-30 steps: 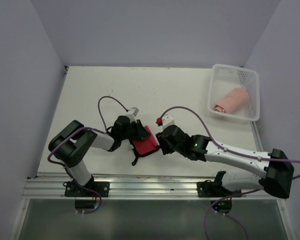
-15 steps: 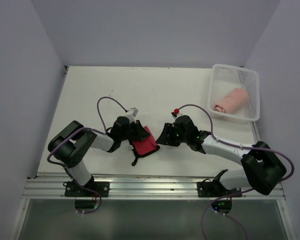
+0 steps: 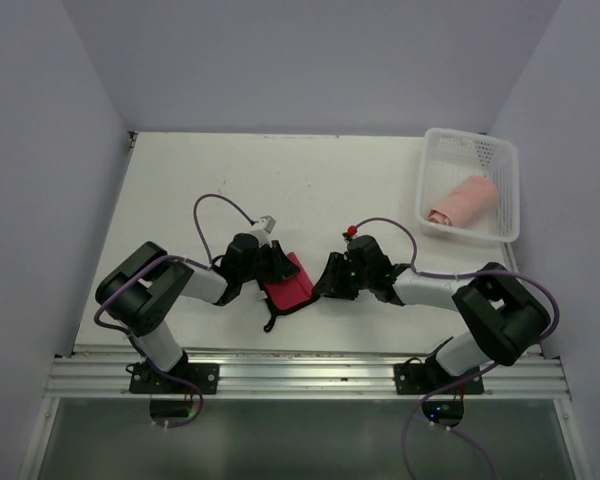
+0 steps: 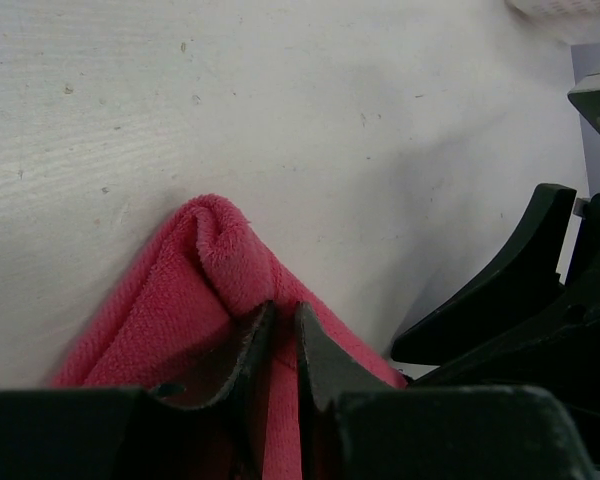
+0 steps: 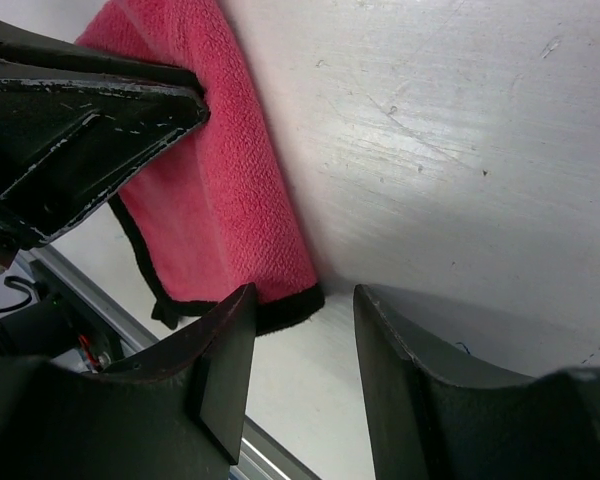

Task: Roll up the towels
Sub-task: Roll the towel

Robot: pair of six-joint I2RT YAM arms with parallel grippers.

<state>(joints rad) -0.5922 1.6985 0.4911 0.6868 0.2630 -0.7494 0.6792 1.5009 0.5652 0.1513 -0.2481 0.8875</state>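
Top external: white table (image 3: 310, 170), lilac walls (image 3: 310, 60)

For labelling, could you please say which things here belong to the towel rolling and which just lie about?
Job: red terry cloth with dark trim, rolled salmon-pink terry towel, left gripper, right gripper.
Lying about: white perforated plastic basket, white tabletop.

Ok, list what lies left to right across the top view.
Left arm → red cloth → right tool → rolled pink towel.
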